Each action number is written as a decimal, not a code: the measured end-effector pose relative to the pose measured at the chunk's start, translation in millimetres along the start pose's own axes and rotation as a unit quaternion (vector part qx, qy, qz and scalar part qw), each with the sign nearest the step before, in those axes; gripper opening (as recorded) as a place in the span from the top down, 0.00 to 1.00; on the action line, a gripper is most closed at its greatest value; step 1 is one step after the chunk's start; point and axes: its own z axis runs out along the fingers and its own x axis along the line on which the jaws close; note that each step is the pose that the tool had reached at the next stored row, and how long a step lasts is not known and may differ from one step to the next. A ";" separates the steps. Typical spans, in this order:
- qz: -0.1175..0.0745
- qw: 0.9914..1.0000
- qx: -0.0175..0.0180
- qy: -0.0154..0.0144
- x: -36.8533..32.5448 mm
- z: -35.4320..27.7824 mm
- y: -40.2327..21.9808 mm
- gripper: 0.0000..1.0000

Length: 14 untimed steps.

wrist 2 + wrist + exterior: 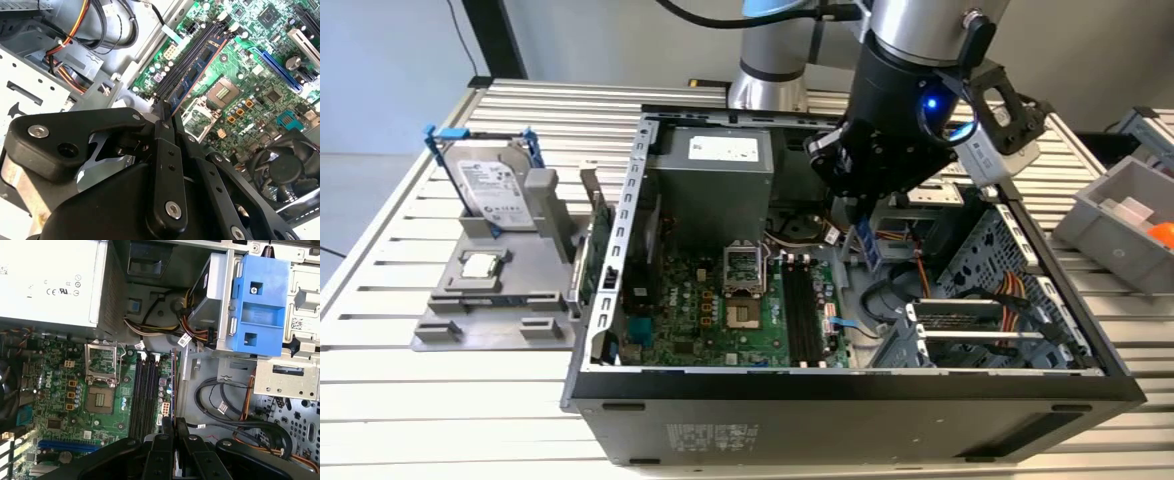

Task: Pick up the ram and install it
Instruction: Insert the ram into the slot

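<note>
Held edge-on between the closed fingers of the gripper (863,238), the ram (866,247) hangs inside the open computer case (854,385), a thin blue stick pointing down from the fingertips. In the second wrist view the ram (192,75) stretches away from the gripper (164,121) as a long blue board with dark chips, and its far end lies over the black memory slots (187,55). In the first wrist view the gripper (174,426) pinches the ram (173,385), seen as a narrow strip just beside the outermost of the black memory slots (142,395); whether it touches a slot I cannot tell.

Below the gripper lies the green motherboard (707,310), with the open processor socket (742,270) a little beyond the slots. To the left of the gripper in the exterior view, at the back of the case, sits the grey power supply (714,185). Close beside the gripper, a bundle of coloured cables (200,330) runs past a blue plastic drive bracket (260,305).

Well away from the gripper, outside the case on the exterior view's left, a grey holder (500,300) on the slatted table (400,400) carries a hard drive (494,190) standing upright and a small square processor chip (480,265).
</note>
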 end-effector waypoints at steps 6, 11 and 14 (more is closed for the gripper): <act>0.000 1.000 0.000 0.000 0.0 2.4 -0.2 1.00; 0.000 1.000 0.001 0.000 0.2 7.6 -0.4 1.00; 0.000 1.000 0.001 0.000 0.3 10.6 -0.5 1.00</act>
